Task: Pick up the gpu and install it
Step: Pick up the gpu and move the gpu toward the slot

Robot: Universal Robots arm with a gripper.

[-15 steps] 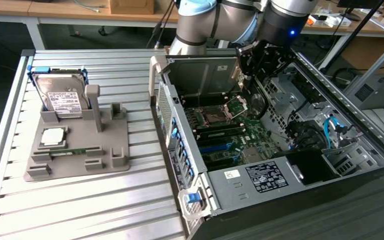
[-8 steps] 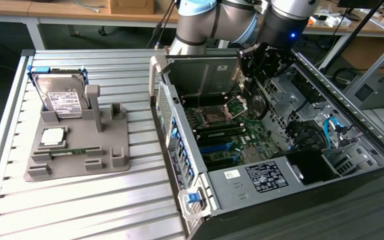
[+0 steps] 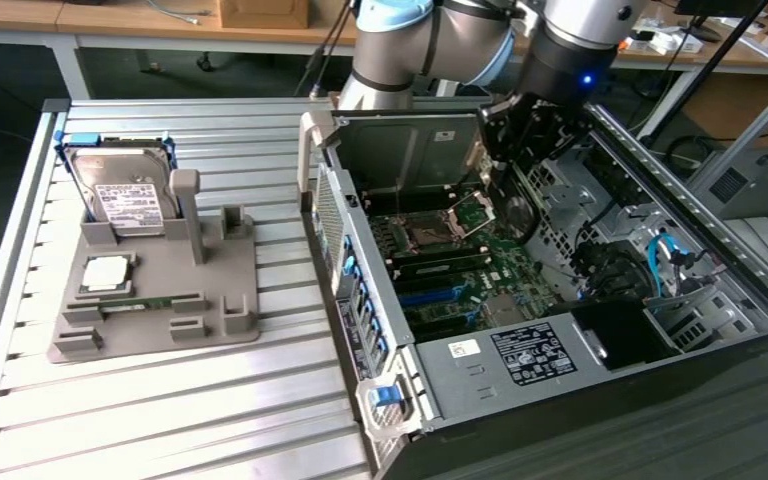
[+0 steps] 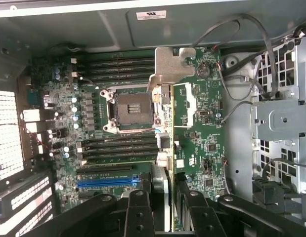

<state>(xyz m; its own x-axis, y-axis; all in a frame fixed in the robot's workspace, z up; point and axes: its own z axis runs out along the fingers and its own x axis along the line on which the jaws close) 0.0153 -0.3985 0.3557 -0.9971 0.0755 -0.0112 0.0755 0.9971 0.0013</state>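
Observation:
My gripper (image 4: 165, 195) is shut on the gpu (image 4: 165, 123), which I see edge-on in the wrist view. The thin dark card runs away from the fingers (image 4: 138, 207) over the motherboard (image 4: 202, 148), and its silvery metal bracket (image 4: 172, 64) is at the far end. The card hangs above the board beside the empty CPU socket (image 4: 130, 106), touching no slot. In the exterior view the gripper (image 3: 511, 135) is inside the open computer case (image 3: 704, 250), near its far end, above the motherboard (image 3: 458, 270).
A blue expansion slot (image 4: 108, 181) and black memory slots (image 4: 118, 148) lie on the board. A drive cage (image 4: 281, 118) and loose cables (image 4: 241, 59) flank it. On the exterior view's left, a grey fixture (image 3: 211, 320) holds a hard drive (image 3: 124, 195), a processor (image 3: 104, 272) and a memory stick (image 3: 144, 303).

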